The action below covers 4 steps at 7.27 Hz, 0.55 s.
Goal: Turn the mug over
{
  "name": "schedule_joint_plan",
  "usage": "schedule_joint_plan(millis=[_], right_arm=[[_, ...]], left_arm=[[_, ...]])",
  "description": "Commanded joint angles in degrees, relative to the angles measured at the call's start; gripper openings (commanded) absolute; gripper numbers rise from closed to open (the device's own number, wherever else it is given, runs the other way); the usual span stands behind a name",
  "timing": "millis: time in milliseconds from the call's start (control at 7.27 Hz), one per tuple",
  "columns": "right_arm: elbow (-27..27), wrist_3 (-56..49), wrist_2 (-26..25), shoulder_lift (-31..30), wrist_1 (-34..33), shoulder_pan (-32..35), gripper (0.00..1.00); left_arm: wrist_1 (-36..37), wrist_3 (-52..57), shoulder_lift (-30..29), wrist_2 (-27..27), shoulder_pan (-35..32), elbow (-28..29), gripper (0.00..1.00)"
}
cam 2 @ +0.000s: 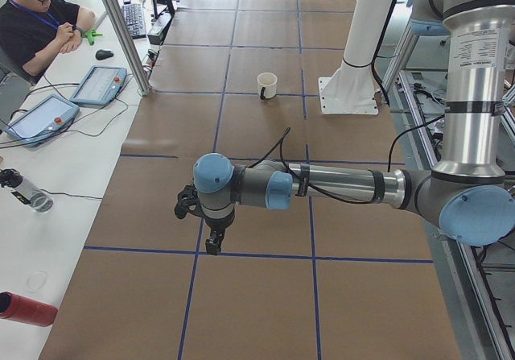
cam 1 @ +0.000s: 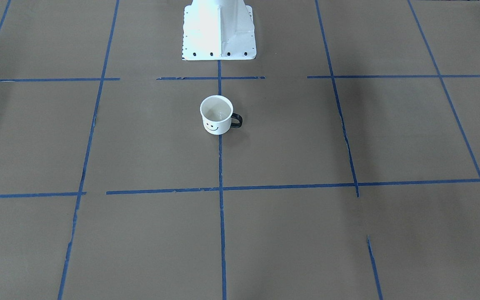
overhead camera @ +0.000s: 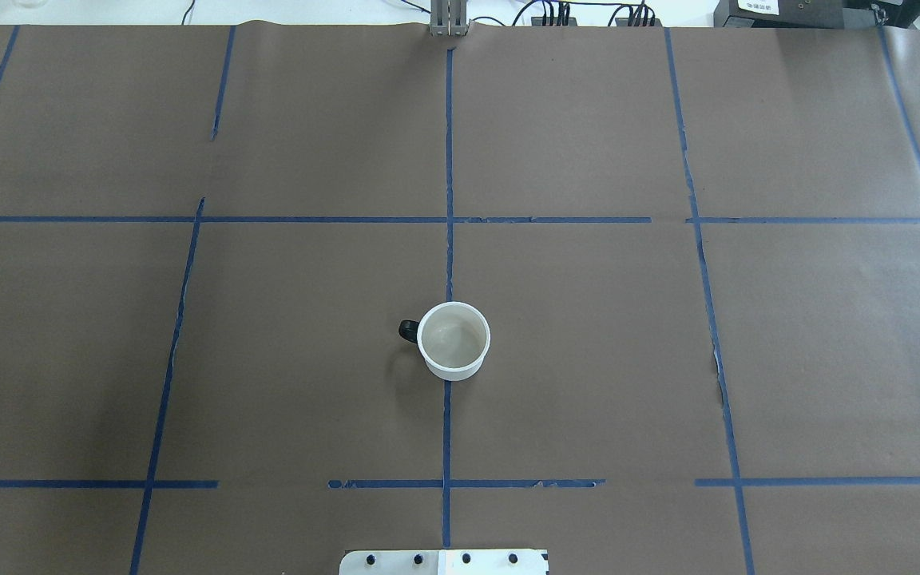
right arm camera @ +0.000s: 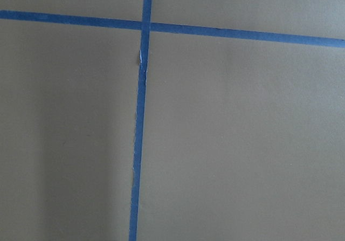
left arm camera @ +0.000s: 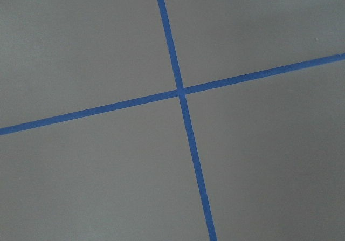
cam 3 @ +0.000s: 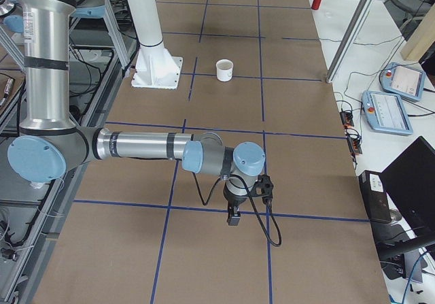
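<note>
The small white mug (cam 1: 216, 114) with a black smiley face and a black loop handle stands upright, mouth up, on the brown paper near the robot's base. It also shows in the overhead view (overhead camera: 454, 339) and both side views (cam 2: 266, 84) (cam 3: 224, 69). My left gripper (cam 2: 213, 246) hangs over the table far from the mug, near the table's left end. My right gripper (cam 3: 233, 217) hangs far from it, near the right end. Each shows only in a side view, so I cannot tell whether it is open or shut. The wrist views show only paper and tape.
The white robot pedestal (cam 1: 219, 29) stands just behind the mug. Blue tape lines (overhead camera: 448, 160) grid the brown paper. An operator (cam 2: 36, 30) sits at a side bench with tablets (cam 2: 98, 84). A red bottle (cam 2: 28, 308) lies there. Teach pendants (cam 3: 387, 110) lie by the middle of the table's long side.
</note>
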Motion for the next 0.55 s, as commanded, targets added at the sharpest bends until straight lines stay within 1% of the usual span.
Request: schedule_joint_plan(millis=[0, 412], right_arm=[[0.0, 0.0, 0.0, 0.0, 0.0, 0.1, 1.00], [0.0, 0.0, 0.0, 0.0, 0.0, 0.0, 1.00]], left_arm=[[0.0, 0.0, 0.0, 0.1, 0.0, -0.2, 1.00], [0.0, 0.0, -0.1, 0.0, 0.0, 0.1, 1.00]])
